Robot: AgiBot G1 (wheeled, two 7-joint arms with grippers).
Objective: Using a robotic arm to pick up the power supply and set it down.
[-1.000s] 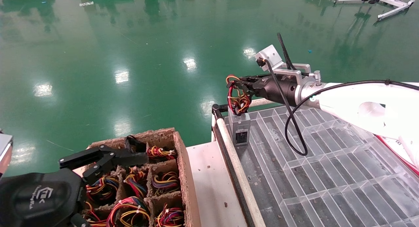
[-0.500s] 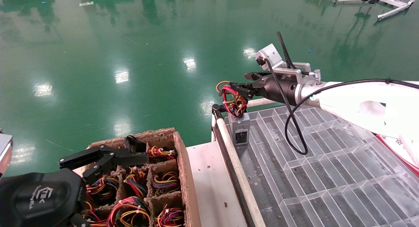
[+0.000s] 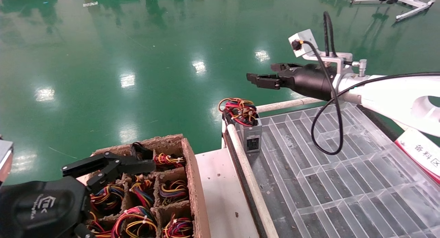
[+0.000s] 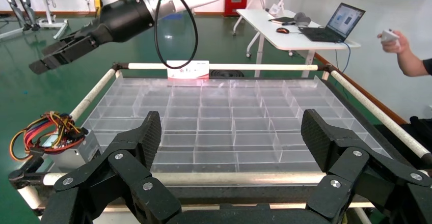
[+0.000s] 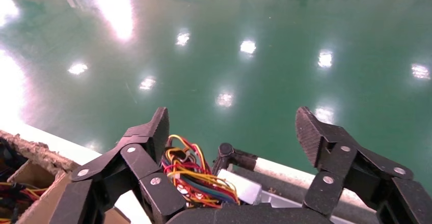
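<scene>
Released — the power supply (image 3: 250, 136) now stands on its own in the corner cell of the clear divided tray (image 3: 343, 176).

A second ago the right gripper (image 3: 263, 80) was pinching the wire bundle; now it has lifted up and back, jaws spread wide and empty, so the set-down looks done. The box sits just inside the tray's white rail (image 3: 245, 172), socket panel facing the robot, wires (image 3: 239, 111) heaped on top — below and slightly ahead of those jaws, clear of them. The left gripper (image 3: 137, 160) hovers over the cardboard crate (image 3: 194, 183), jaws wide.

R gripper (image 3: 263, 80) raised, jaws apart, L gripper (image 3: 137, 155) parked, spread
</scene>
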